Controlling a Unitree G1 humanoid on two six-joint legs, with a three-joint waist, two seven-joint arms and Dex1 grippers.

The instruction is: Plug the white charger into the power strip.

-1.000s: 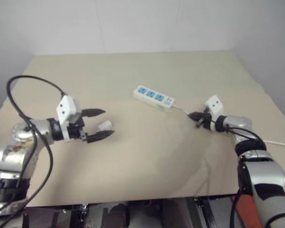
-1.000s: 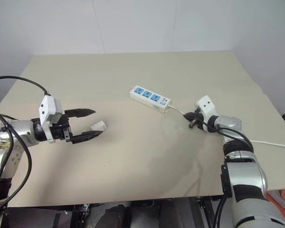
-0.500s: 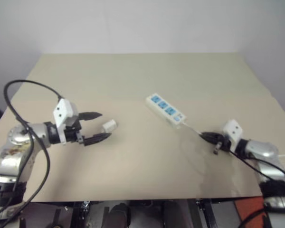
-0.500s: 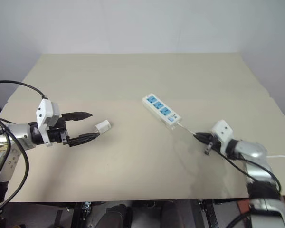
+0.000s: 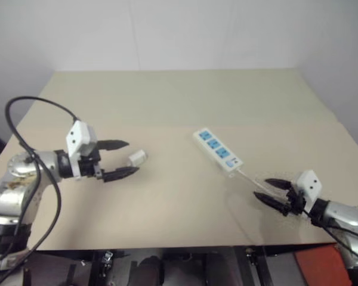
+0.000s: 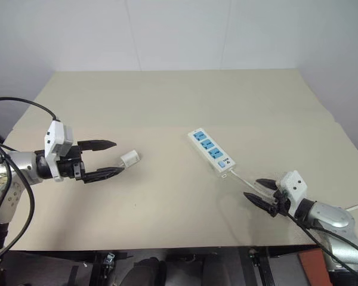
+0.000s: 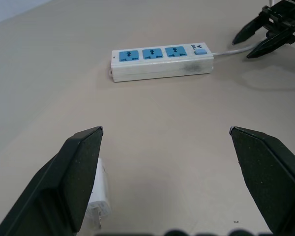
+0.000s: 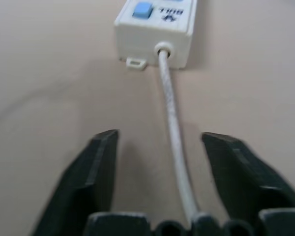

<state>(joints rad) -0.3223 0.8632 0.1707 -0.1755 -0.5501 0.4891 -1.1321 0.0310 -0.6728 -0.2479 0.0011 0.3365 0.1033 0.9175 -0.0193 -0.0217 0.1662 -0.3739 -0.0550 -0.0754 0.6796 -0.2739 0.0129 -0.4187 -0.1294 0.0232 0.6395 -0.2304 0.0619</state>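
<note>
**Charger and strip: both lying free, nothing plugged**

Beige tabletop point(image 6: 167, 101) against a plain pale wall; places given from the power strip.

- Power strip point(image 6: 212, 151): white bar with three blue socket faces, lying slantwise near the table's middle. All three sockets stand empty. Its thin white cord point(image 8: 175, 132) leaves the near end and runs toward the right gripper.
- White charger point(image 6: 130, 158): small boxy adapter lying on the table well to the left of the strip, apart from it.
- Left gripper point(image 6: 106, 158): jaws spread wide, holding nothing. It sits left of the strip, the charger lying just past its fingertips; in the left wrist view the charger point(image 7: 99, 196) rests beside one finger, contact uncertain.
- Right gripper point(image 6: 258, 190): jaws parted, empty, near the table's front edge beyond the strip's cord end. The cord passes between its fingers without being pinched.

Progress, as judged: early. Charger not yet grasped; still to come are pickup, carrying across to the strip, lining up the prongs and pressing home.
</note>
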